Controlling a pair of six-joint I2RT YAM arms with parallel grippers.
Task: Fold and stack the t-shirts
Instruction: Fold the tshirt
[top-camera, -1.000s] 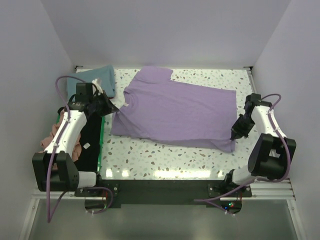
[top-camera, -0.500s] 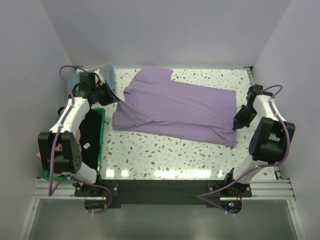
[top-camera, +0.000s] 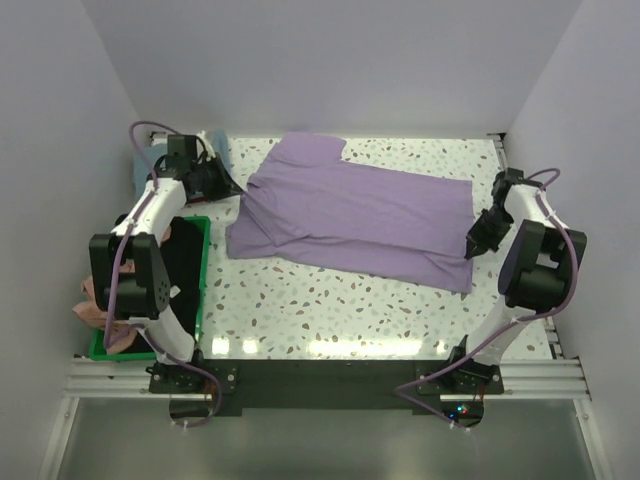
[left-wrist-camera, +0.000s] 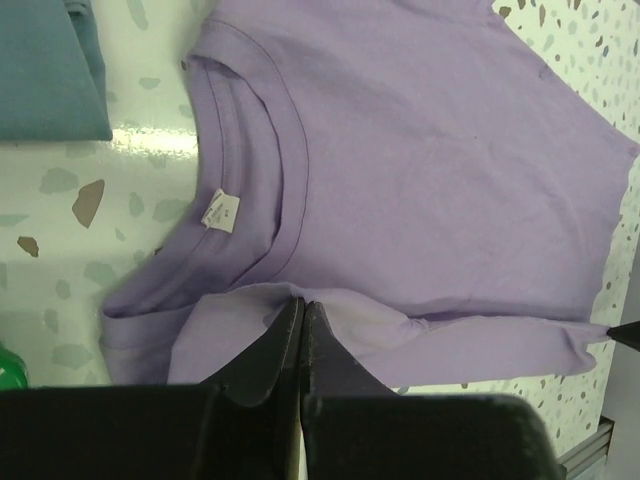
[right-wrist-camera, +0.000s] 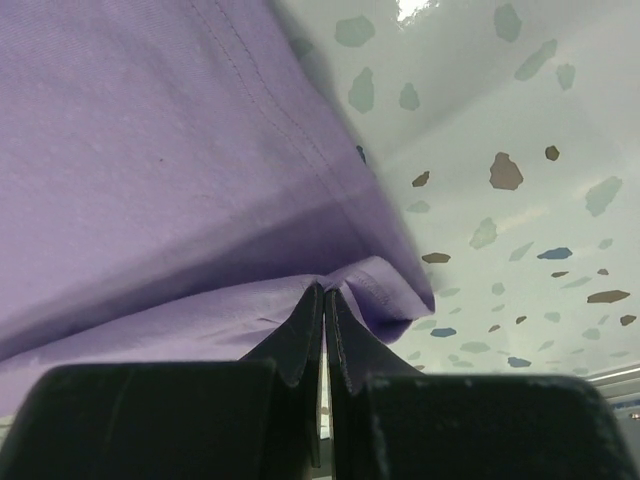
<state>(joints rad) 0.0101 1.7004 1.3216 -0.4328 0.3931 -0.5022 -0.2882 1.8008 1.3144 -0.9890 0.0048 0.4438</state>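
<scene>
From above, the lavender t-shirt (top-camera: 350, 220) is seen spread on the table (top-camera: 330, 310) between the left gripper (top-camera: 230, 191) and right gripper (top-camera: 471, 251). At the left wrist, the jaws are seen pinched tight on a fold near its collar; at the right wrist, on its hem corner.

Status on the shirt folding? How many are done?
Done: one, the teal shirt lies folded at the far-left corner. In hand: the lavender shirt, spread on the table, left gripper shut on a fold near its collar and right gripper on its hem corner. Left: the black shirt and pink shirt, unfolded at the green bin, then stacking.
</scene>
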